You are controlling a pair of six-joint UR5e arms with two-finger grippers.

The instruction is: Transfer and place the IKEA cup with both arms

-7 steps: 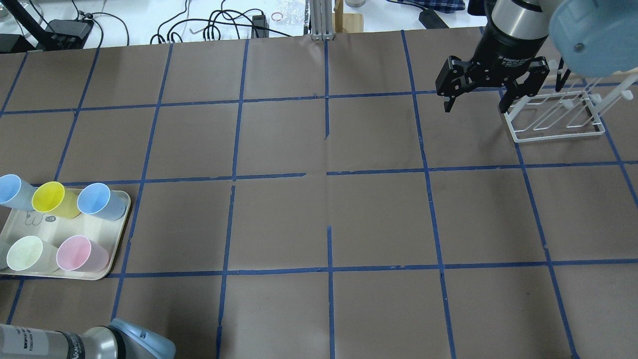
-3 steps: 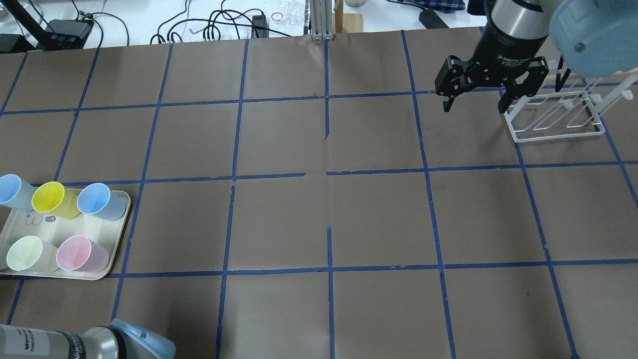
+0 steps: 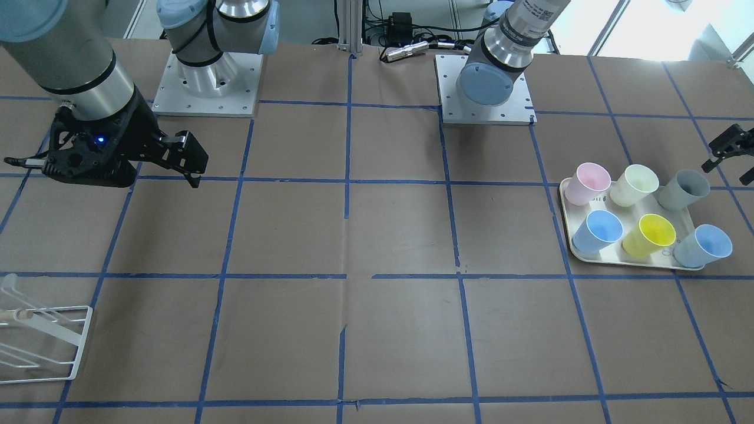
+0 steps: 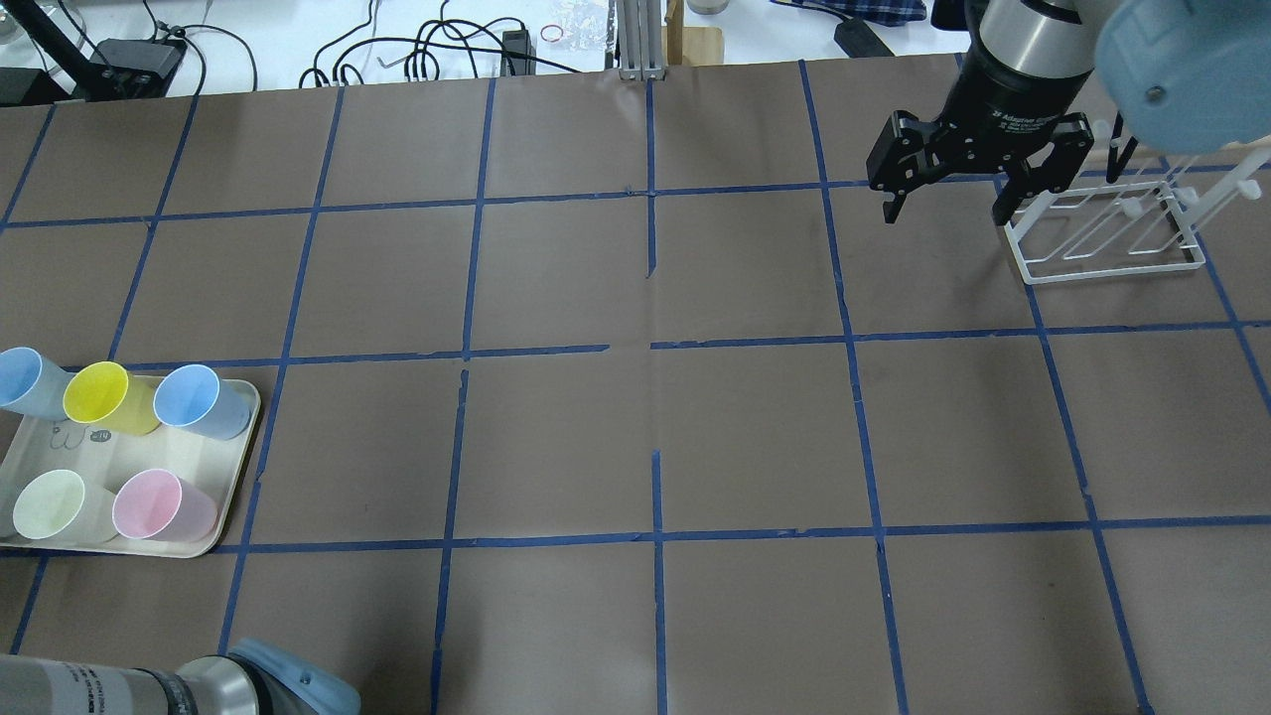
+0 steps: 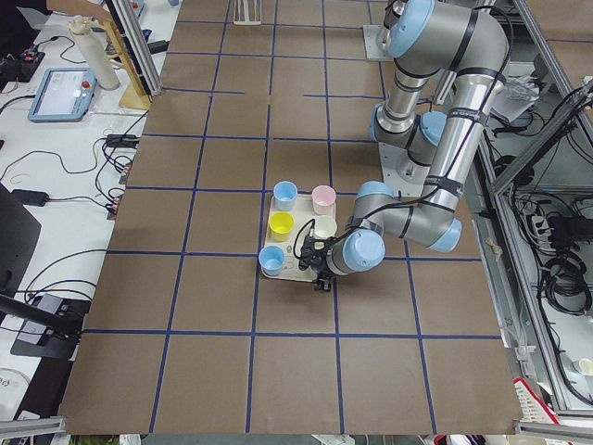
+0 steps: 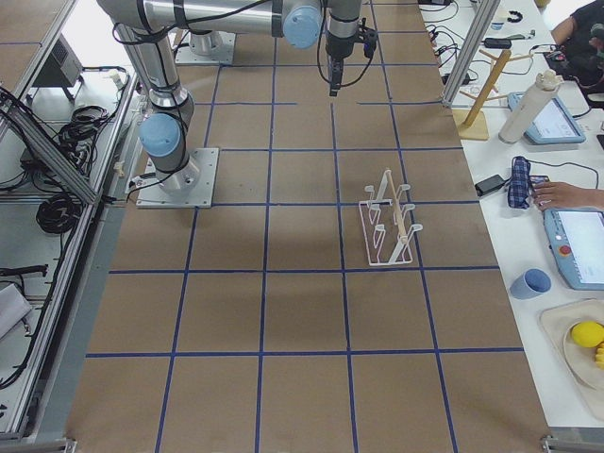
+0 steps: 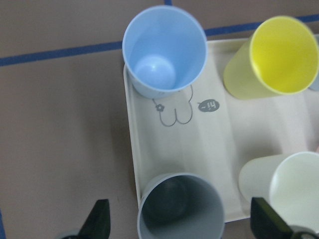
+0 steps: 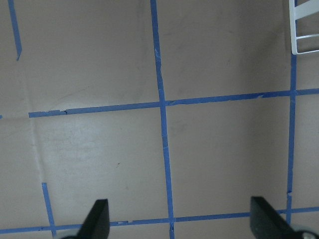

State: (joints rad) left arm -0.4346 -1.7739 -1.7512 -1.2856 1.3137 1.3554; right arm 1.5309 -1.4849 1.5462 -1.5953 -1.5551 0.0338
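At the 9 o'clock edge of the bench [image 3: 400, 235], as seen in the front-facing view: right tool [image 4: 945, 214], released, jaws spread wide with nothing between them, hanging above brown paper and blue tape lines; at its 7 o'clock, well apart, a white wire rack [image 3: 82, 343] standing on the bench.

Toward 3 o'clock: a cream tray [image 7: 209, 149] carrying six upright cups in two rows of three; far row, from 9 to 3 o'clock: pink cup [image 3: 589, 182], pale cream cup [image 3: 635, 184], IKEA cup [image 3: 683, 188]; near row: light blue cup [image 3: 598, 231], yellow cup [image 3: 650, 234], second light blue cup [image 3: 704, 244].

IKEA cup on the tray's 1 o'clock corner, mouth up, empty, just beside the pale cream cup at its 9 o'clock.

At the cup's 2 o'clock, against the picture's edge: left tool [image 7: 182, 221], released; from its own wrist camera, two black fingertips [image 7: 97, 221] set wide apart, the grey rim lying between them at 6 o'clock of that view, neither fingertip touching the cup; whether the fingertips reach down to rim height, impossible to tell.
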